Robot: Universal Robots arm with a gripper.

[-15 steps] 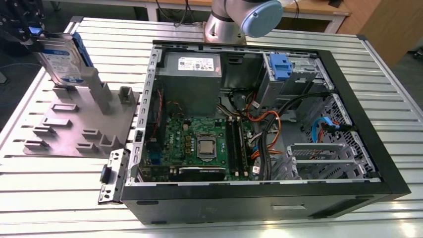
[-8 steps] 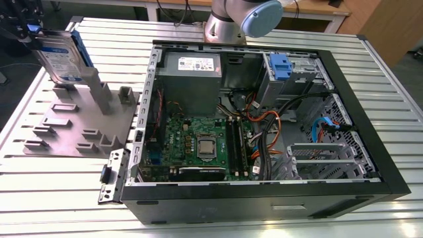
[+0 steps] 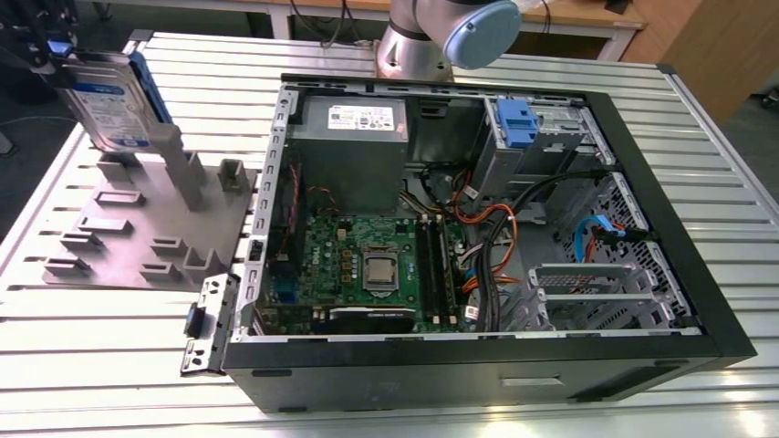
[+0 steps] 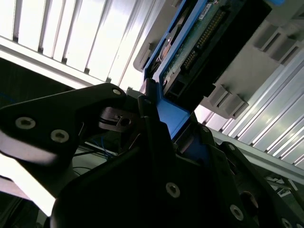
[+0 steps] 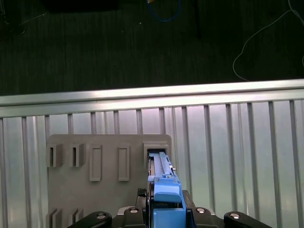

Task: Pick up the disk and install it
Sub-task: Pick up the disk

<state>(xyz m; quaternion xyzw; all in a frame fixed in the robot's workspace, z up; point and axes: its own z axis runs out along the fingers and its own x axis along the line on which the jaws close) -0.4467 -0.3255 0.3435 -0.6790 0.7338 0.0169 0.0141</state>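
Slatted surface (image 3: pixel 681 182) and grey fixture (image 3: pixel 134 228) are seen below the tool (image 5: pixel 167 202); the disk (image 3: pixel 112 96) is clenched edgewise, upright, probably to slide free cleanly.

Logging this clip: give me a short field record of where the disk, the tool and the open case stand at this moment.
tool: closed on the disk's blue rail, seen in both wrist views
disk: upright, over the grey slotted fixture, at the exterior view's left
computer case: open, lying on the table, beside the fixture
task state: disk outside the case, not yet installed
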